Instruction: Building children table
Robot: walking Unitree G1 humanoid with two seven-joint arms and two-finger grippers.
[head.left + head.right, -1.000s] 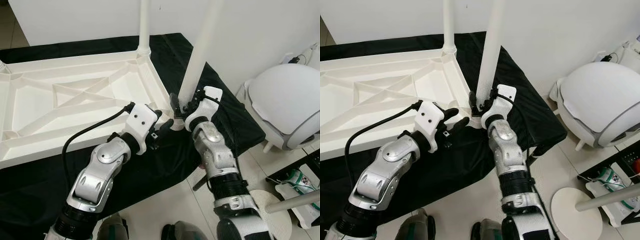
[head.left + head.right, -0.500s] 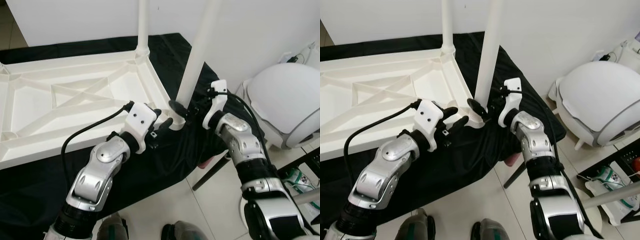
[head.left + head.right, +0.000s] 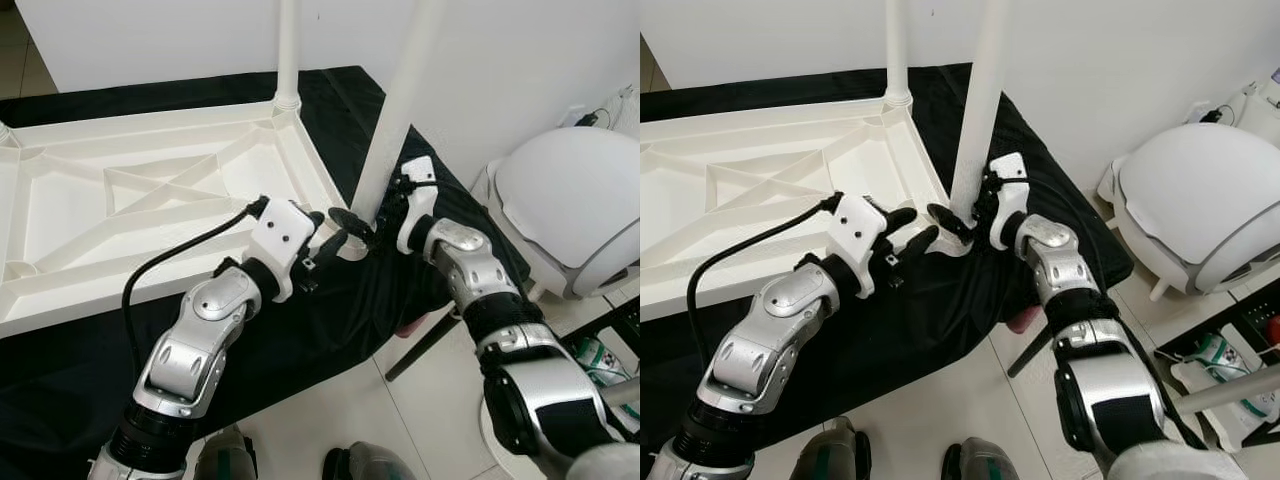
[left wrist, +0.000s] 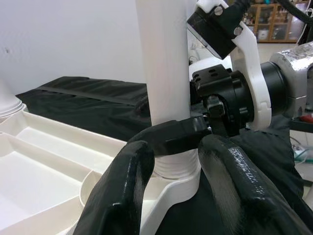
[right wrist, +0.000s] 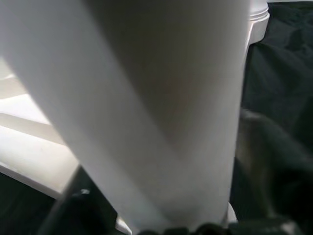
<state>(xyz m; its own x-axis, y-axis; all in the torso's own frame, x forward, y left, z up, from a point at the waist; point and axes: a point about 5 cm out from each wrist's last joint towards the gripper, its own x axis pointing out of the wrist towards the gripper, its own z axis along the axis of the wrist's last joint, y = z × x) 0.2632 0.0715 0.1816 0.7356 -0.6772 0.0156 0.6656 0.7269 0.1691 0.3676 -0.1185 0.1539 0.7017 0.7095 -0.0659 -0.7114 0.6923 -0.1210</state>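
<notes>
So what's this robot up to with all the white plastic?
It is putting together a small white table, which lies upside down on a black cloth. One leg already stands in the far corner. The right gripper has its fingers around the base of a second leg at the near corner socket. The left gripper sits beside that corner with fingers open, not holding anything.

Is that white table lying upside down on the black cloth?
Yes, upside down: the tabletop shows its ribbed underside, and two legs point upward from its corners.
</notes>
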